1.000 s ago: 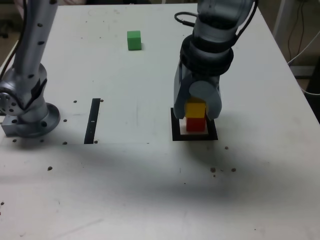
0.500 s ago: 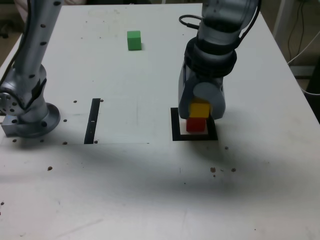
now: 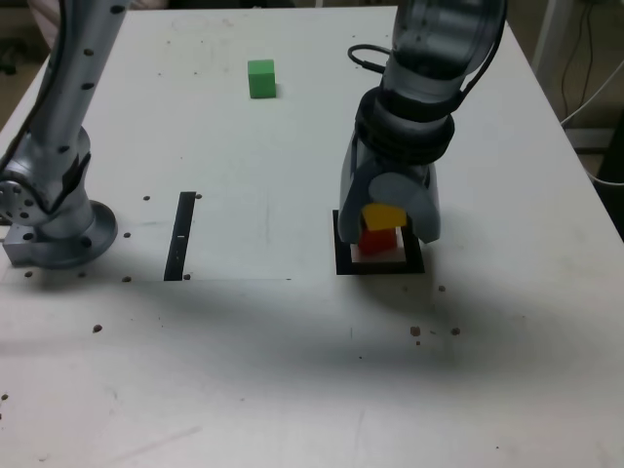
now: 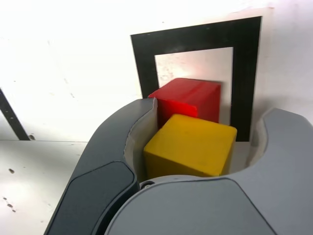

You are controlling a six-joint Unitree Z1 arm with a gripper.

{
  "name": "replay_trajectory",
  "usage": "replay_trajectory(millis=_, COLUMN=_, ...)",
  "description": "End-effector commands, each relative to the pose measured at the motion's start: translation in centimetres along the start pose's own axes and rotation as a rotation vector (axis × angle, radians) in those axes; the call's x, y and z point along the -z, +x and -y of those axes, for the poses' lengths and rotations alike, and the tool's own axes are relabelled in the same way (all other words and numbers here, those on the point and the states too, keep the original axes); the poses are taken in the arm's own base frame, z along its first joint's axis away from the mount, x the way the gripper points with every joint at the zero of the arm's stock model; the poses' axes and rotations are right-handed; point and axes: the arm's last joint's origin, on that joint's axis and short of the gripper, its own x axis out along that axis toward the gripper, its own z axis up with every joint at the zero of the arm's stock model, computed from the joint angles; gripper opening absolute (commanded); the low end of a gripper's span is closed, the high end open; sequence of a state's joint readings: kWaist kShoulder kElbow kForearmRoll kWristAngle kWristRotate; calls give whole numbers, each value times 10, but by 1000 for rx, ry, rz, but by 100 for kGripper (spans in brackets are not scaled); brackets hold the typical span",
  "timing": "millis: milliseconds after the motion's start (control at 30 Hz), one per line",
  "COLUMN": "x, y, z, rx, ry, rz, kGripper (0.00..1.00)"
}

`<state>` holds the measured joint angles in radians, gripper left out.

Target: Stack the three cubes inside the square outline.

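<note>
Two cubes, yellow cube (image 4: 190,145) atop red cube (image 4: 188,98), unlabelled

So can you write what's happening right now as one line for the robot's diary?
claw: open around yellow cube | yellow cube: on red cube | red cube: inside square outline | green cube: apart, not stacked

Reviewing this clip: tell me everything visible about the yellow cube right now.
The yellow cube is a small, solid-coloured block with smooth, slightly glossy faces and softly rounded edges. It sits on top of the red cube, which stands in the white centre of the square outline. It looks turned and somewhat tilted, not squared up with the red cube. The gripper straddles it, jaws spread; in the wrist view one jaw lies close against its side, with a gap at the other.
</note>
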<state>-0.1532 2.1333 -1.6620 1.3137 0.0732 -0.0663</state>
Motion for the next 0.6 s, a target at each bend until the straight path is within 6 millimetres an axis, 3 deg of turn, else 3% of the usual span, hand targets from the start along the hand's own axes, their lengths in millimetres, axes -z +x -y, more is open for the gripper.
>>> replay_trajectory(millis=0, x=7, y=-6, z=-1, rx=-3, ry=2, rz=1, kGripper=100)
replay_trajectory(millis=567, x=42, y=-40, z=-18, rx=-23, ry=-4, rz=50, kGripper=99)
